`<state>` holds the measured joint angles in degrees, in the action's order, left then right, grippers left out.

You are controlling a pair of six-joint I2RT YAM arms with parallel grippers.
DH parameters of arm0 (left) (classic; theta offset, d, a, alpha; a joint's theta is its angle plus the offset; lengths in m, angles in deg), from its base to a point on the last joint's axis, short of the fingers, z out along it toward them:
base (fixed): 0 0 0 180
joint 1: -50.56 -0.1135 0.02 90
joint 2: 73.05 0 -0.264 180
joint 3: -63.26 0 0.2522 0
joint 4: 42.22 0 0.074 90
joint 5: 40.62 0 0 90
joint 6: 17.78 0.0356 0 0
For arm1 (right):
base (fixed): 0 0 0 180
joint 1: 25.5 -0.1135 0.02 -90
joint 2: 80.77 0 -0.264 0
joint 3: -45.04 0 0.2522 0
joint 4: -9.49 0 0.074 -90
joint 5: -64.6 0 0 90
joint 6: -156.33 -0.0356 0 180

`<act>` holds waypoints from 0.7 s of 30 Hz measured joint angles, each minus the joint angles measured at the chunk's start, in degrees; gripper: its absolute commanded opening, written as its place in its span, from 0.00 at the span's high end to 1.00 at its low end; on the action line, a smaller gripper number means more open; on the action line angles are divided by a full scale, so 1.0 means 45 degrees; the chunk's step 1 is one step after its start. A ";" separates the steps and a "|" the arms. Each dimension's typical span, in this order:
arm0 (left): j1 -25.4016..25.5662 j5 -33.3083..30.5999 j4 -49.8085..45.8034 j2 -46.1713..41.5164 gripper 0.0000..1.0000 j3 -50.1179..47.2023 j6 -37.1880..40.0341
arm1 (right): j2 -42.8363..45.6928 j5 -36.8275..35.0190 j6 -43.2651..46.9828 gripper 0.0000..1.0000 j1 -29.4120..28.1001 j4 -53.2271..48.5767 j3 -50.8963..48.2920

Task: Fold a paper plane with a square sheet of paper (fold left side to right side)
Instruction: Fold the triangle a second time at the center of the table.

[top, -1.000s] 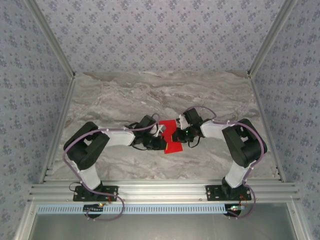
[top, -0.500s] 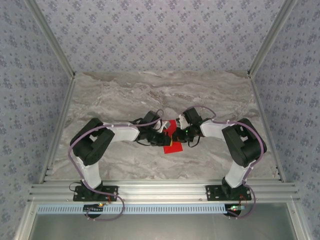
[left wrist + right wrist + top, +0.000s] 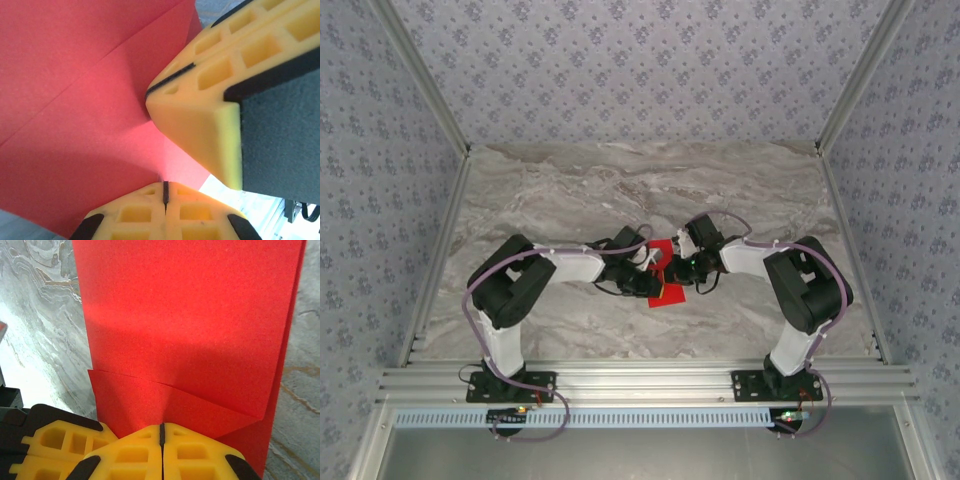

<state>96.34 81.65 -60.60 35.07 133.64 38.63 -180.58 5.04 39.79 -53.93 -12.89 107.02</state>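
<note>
The square sheet of paper (image 3: 666, 288) is bright red and lies partly folded at the table's middle, between the two arms. In the left wrist view the paper (image 3: 75, 100) rises as a creased sheet from my left gripper (image 3: 165, 186), which is shut on its edge. The right gripper's yellow fingers (image 3: 200, 130) stand close beside it. My right gripper (image 3: 161, 427) is shut on the near edge of the paper (image 3: 185, 315), where one layer overlaps another. From above, the left gripper (image 3: 655, 262) and right gripper (image 3: 673, 268) almost meet over the sheet. The paper plane is only partly folded.
The marble table (image 3: 570, 190) is walled by patterned panels, with aluminium posts (image 3: 420, 85) at the back corners. Both arm bases sit on the aluminium rail (image 3: 640, 385) at the near edge. Cables loop along each arm.
The left arm has swung to the right, carrying the paper's left side over toward the right gripper. The red area seen from above has narrowed. The right arm has stayed still.
</note>
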 measured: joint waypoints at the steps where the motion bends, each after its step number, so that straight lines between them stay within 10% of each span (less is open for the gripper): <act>1: 0.0019 -0.0053 -0.0039 -0.0015 1.00 0.0005 0.0049 | 0.0000 -0.0010 0.0000 0.95 0.0000 -0.0019 0.0010; 21: 0.0282 -0.0724 -0.0792 -0.1899 1.00 -0.1875 0.0597 | -0.0107 0.0078 0.0005 0.96 0.0019 -0.0238 0.0160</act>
<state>97.61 78.40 -64.17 26.52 125.20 41.32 -181.06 5.39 39.81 -53.84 -13.97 107.74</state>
